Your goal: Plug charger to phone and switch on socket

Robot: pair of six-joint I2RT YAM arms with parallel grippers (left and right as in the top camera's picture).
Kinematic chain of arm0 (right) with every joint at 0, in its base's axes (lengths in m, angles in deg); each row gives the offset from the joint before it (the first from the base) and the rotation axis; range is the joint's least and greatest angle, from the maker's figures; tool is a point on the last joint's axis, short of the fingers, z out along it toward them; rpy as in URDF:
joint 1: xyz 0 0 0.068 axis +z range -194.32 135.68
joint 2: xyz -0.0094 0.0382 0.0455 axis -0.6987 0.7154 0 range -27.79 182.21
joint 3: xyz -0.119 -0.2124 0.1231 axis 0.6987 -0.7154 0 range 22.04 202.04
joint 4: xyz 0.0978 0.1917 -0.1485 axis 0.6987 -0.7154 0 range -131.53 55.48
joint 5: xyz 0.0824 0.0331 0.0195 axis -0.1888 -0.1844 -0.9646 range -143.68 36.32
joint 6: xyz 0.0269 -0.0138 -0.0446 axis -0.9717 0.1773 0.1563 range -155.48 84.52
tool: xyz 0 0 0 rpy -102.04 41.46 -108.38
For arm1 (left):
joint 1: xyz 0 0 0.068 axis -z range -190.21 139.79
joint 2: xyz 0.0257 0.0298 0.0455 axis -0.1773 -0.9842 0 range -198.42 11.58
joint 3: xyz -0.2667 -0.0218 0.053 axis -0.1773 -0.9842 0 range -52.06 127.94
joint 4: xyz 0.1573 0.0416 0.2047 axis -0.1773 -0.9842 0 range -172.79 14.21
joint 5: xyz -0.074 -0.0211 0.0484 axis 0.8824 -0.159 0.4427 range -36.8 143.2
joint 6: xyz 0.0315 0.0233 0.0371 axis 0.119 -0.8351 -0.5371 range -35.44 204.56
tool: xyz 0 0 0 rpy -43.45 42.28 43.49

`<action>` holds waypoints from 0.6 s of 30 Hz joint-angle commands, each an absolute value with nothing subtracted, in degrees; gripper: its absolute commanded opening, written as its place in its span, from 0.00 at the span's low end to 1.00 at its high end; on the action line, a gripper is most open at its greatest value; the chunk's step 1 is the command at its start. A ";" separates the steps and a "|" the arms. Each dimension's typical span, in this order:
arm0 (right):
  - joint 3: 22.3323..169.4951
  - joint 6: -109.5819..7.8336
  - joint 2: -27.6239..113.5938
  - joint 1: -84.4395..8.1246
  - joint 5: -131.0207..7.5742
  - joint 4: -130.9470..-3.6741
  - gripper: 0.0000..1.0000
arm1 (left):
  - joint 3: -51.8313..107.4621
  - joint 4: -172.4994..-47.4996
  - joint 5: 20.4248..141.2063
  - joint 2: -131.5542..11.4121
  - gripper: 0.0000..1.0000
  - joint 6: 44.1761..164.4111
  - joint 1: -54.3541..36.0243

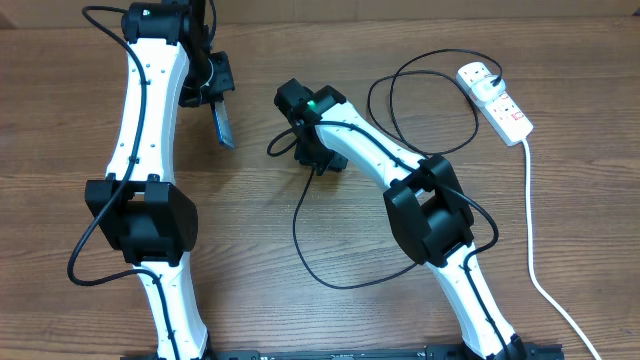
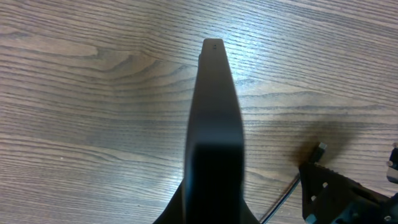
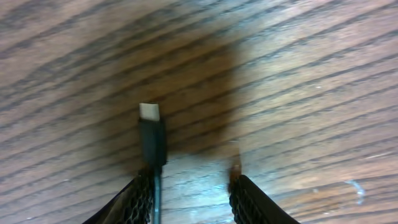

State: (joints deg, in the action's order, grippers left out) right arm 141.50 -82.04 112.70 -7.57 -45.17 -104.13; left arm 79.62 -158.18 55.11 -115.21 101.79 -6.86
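The phone (image 1: 222, 125) is held on edge above the table, and my left gripper (image 1: 205, 88) is shut on it. In the left wrist view the phone (image 2: 214, 118) shows as a dark slab pointing away, its end up. The charger (image 1: 330, 270) loops across the table to the socket (image 1: 497, 100) at the far right. Its connector tip (image 3: 150, 127) lies between the fingers of my right gripper (image 3: 193, 193), against the left finger (image 3: 140, 196). The right finger (image 3: 249, 199) stands apart, so the jaws are open. My right gripper (image 1: 295, 140) is just right of the phone.
The socket's thick white cord (image 1: 535, 250) runs down the right side of the table to the front edge. Both arm bases stand at the front. The right gripper's body (image 2: 333, 193) and the connector tip (image 2: 321, 148) show low on the right in the left wrist view.
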 commanded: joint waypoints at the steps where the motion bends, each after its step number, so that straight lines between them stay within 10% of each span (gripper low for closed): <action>1: 141.23 -80.38 113.38 -8.46 -44.25 -104.87 0.41 | 80.03 -158.27 55.77 -115.64 0.05 101.68 -6.82; 18: 141.23 -80.38 113.40 -8.73 -44.97 -101.75 0.22 | 80.03 -158.31 55.77 -115.64 0.04 101.62 -6.82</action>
